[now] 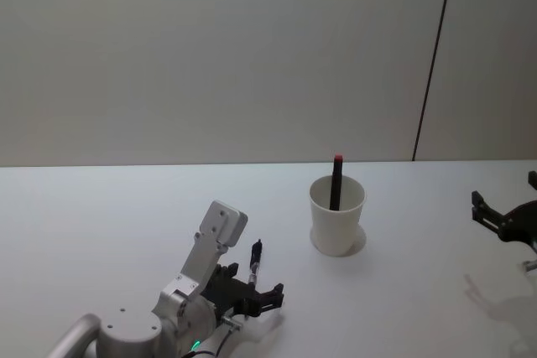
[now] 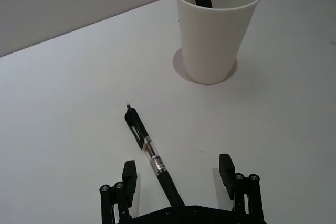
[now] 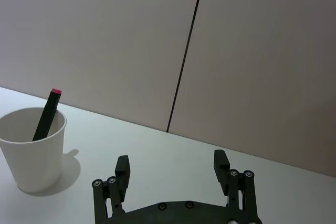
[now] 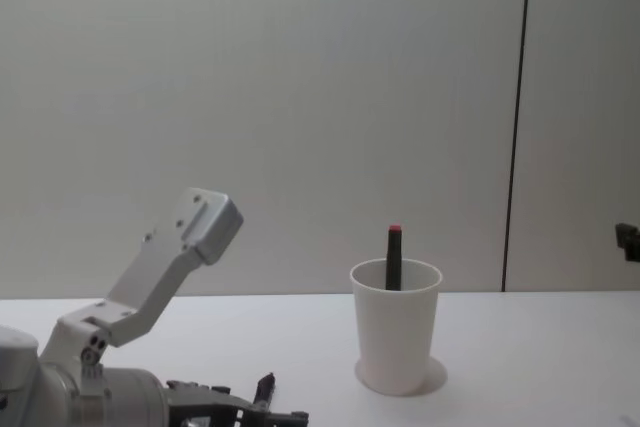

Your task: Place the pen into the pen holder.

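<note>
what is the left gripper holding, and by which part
Nothing. The left gripper is open, fingers either side of the pen lying on the table; right gripper empty.

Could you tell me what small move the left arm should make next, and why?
Probably shut the left gripper on the pen: its open fingers straddle the barrel, which lies flat on the table short of the pen holder. The right gripper is parked open at the right.
</note>
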